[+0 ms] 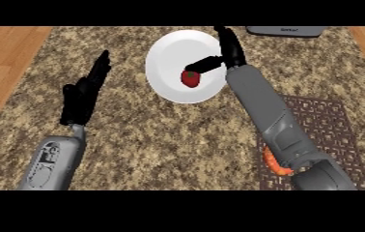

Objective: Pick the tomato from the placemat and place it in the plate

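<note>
Tomato [190,78] seemingly touching open robot hand [227,52]

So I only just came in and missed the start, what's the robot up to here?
The robot's right hand is stretched over the round white plate on the speckled stone counter, its thumb against the small red tomato, which sits on the plate. The dark brown woven placemat at the right now shows only an orange object at its near edge, partly hidden by the forearm. The left hand rests open at the left, holding nothing.
</note>
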You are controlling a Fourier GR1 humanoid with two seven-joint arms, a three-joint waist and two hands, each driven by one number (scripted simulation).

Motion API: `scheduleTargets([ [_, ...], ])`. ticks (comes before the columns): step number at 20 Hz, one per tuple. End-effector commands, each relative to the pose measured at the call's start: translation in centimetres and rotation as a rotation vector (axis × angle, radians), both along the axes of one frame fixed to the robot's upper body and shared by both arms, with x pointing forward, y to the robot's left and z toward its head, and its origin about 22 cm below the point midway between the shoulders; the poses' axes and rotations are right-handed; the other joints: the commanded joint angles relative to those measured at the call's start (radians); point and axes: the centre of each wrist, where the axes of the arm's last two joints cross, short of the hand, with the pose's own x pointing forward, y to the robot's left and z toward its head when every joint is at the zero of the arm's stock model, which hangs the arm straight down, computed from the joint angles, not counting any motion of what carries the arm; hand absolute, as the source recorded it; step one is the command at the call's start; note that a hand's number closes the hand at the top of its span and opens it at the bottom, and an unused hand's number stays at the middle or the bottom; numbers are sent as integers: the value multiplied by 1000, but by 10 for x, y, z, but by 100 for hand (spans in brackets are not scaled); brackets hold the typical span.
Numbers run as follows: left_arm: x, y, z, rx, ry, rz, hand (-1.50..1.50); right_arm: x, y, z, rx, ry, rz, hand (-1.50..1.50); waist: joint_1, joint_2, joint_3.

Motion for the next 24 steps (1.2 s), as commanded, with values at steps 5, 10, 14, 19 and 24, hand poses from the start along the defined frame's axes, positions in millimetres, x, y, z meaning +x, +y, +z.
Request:
scheduleTargets([
  [5, -19, 18, -1, 0, 25, 26, 0, 4, -92, -8, 164, -37, -136, -150, -36, -13, 0],
  [10, -12, 0, 7, -6, 2, 24, 0, -1, -140, -15, 160, -32, -139, -150, -21, -2, 0],
  [14, -18, 11, 0, -3, -6, 38, 0, -11, -172, -22, 132, 2, -96, -150, -38, -11, 0],
  [19, -5, 3, 9, -4, 1, 21, 0, -19, -208, -22, 145, -29, -101, -150, -23, -1, 1],
  [24, 9, 1, -6, 15, 4, 36, 0, -20, -212, -22, 132, -6, -89, -150, -31, 0, 1],
])
